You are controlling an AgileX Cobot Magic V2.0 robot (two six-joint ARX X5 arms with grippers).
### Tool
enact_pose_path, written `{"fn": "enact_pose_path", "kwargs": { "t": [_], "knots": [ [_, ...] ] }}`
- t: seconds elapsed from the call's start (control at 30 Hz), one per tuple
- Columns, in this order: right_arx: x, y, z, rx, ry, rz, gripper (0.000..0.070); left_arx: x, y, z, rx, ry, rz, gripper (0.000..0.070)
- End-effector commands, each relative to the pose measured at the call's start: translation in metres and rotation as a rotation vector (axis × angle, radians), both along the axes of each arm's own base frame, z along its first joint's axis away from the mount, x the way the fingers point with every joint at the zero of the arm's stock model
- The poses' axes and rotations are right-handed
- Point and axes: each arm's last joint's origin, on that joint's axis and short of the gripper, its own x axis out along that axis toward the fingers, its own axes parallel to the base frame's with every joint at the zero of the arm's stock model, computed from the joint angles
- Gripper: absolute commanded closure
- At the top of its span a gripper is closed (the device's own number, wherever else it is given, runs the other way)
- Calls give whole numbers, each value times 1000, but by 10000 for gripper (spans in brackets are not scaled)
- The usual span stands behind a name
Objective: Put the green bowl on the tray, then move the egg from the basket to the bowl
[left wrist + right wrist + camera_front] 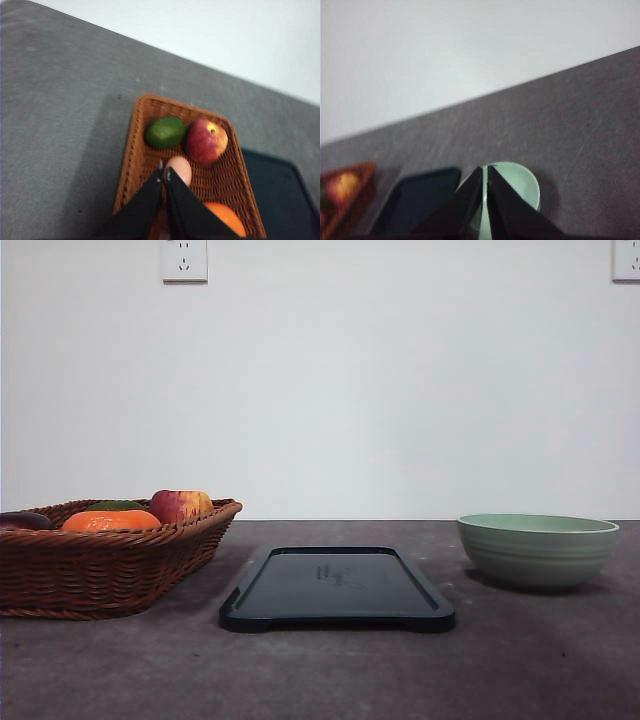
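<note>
**First job: get the bowl onto the tray**

The bowl (538, 549) sits on the table (320, 670), just to the right of the tray (337, 588). They do not touch. The tray has nothing on it. So the first step is not done yet.

The right gripper (485, 172) is held back from the bowl with its two fingers pressed together. It holds nothing. To do this step well, it should open first. Then it should come down over one side of the rim, one finger inside and one outside, and pinch. The rim looks thin and smooth, so a firm pinch seems best. Lift just enough to clear the tray's raised edge, slide left, and set the bowl down flat near the middle.

The left gripper (164, 172) is closed too and holds nothing. It is held back from the basket (131, 165), not close to the egg (180, 168). The egg lies inside, near the apple (206, 141). It can wait there until the bowl is in place.
</note>
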Motion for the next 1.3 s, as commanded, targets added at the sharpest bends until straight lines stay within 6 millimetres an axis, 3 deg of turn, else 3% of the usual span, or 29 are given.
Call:
{"fn": "enact_pose_path", "kwargs": {
  "t": [0.0,0.33,0.6,0.67,0.73,0.8,1.0,1.27],
  "knots": [
    [4,1,8,-106,-9,36,694,5,-1,10,90,-9,-65,700],
    [33,4,25,-326,145,210,694,32,-7,17,230,121,-352,700],
    [44,4,27,-379,207,241,691,35,-13,18,245,129,-397,700],
    [44,4,27,-381,207,241,633,35,-13,18,245,128,-398,620],
    [44,4,27,-381,206,241,484,35,-13,18,245,127,-397,448],
    [44,4,27,-381,207,241,380,35,-13,18,245,126,-397,348],
    [45,4,28,-331,225,227,372,35,-13,19,246,122,-396,350],
    [63,4,44,-256,423,229,372,36,-13,20,248,107,-394,350]
  ]
}}
